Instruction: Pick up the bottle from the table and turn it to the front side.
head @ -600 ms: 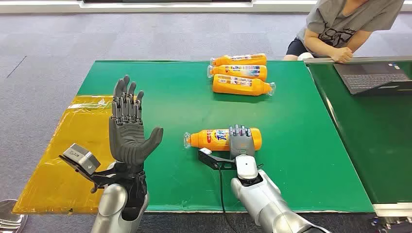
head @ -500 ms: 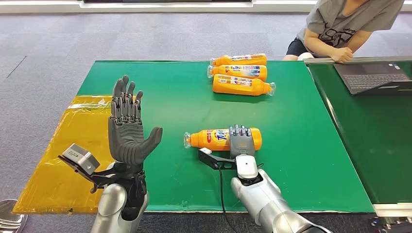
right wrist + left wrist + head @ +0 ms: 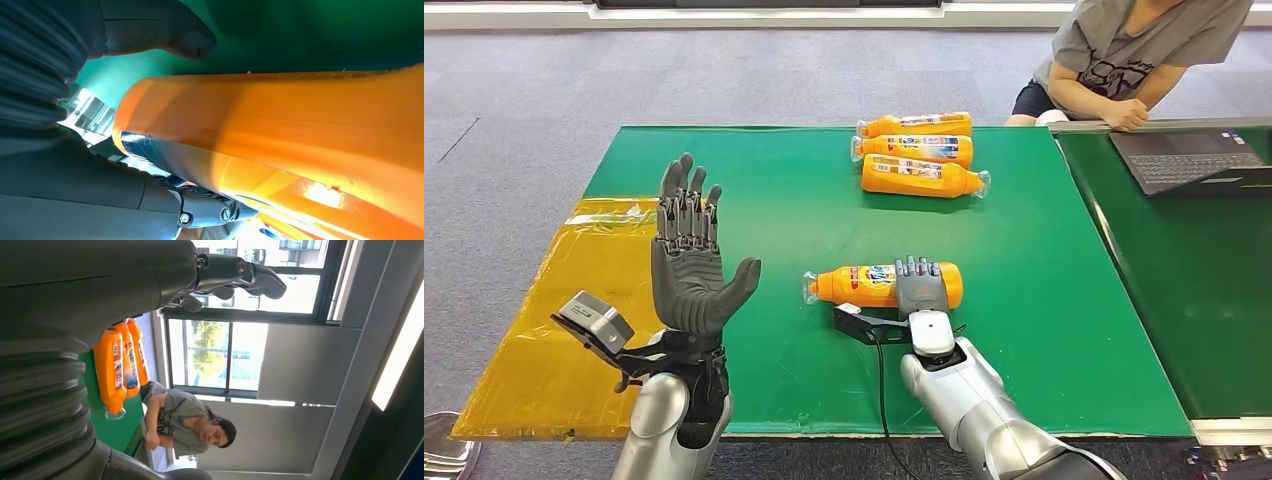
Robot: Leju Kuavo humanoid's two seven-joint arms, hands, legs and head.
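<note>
Grey left hand (image 3: 686, 268) raised upright over table (image 3: 1044, 330), fingers spread, holding nothing. Mid-table, orange bottle (image 3: 869, 285) lying on its side, right hand (image 3: 921, 296) over its base end, fingers not yet curled around.

Four orange bottles lay on the green table (image 3: 1044, 330): one bottle (image 3: 864, 285) lay alone near the middle, and three more lay side by side toward the far edge, a far bottle (image 3: 919, 124), a middle bottle (image 3: 919, 148) and a near bottle (image 3: 919, 175). There was one laptop (image 3: 1189, 158), one yellow sheet (image 3: 574, 300) and one person (image 3: 1124, 55). Two robot hands were counted, a left hand (image 3: 686, 262) and a right hand (image 3: 921, 290).
</note>
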